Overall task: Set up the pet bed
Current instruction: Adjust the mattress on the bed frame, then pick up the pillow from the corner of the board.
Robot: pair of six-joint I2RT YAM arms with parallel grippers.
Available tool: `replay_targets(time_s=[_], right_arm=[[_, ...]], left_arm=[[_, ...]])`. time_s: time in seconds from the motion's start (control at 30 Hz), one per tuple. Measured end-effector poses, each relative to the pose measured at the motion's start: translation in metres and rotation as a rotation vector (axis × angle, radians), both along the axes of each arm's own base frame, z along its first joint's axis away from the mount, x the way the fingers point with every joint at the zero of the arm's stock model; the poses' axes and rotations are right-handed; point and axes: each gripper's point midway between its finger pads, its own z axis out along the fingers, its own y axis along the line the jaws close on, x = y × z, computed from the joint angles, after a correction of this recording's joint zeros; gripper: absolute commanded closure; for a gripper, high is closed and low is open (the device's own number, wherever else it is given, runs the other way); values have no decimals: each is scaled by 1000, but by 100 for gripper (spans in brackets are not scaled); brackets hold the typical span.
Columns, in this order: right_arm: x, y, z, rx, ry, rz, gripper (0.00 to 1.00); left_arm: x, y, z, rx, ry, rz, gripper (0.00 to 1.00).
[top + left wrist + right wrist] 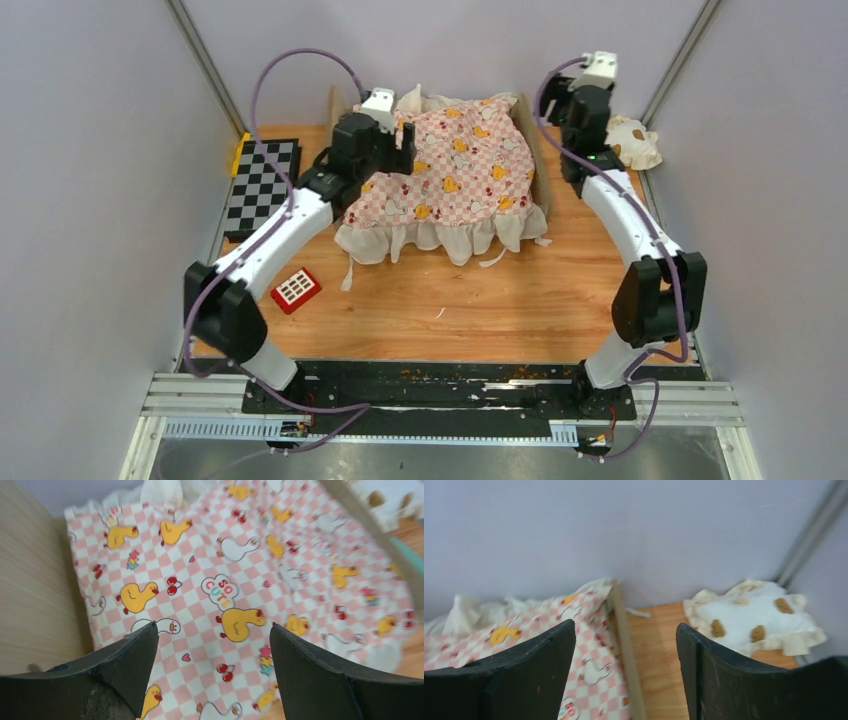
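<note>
Pet bed (pixel 541 165) sits far centre on the table (pixel 520 310), its light-wood side rail showing on the right. The rest is mostly covered by the pink checkered duck-print cushion (pixel 460 165), whose ruffle hangs over the near end. Left gripper (pixel 214 635) is above the cushion's far-left part, jaws wide, nothing between them. Right gripper (pixel 626 630) is raised by the bed's far-right corner, jaws apart, empty. Cream brown-spotted pillow (pixel 633 142) lies in the far-right corner, apart from the bed. Checkerboard (pixel 260 185) is at the left edge, and a small red tile with a white grid (pixel 296 289) is near left.
</note>
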Motion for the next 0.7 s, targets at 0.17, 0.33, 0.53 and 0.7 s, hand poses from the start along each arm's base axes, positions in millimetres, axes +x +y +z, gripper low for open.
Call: replay_targets(time_s=[0.17, 0.33, 0.53, 0.7], right_arm=[[-4, -113, 31, 25, -60, -214, 12], [36, -195, -13, 37, 58, -358, 5], [85, -221, -120, 126, 248, -423, 0], [108, -229, -192, 207, 359, -496, 0]], left_arm=[[-60, 19, 100, -146, -165, -51, 10], [-126, 52, 116, -182, -230, -66, 8], [-151, 68, 50, -93, -96, -60, 7], [-161, 75, 8, -25, 13, -54, 7]])
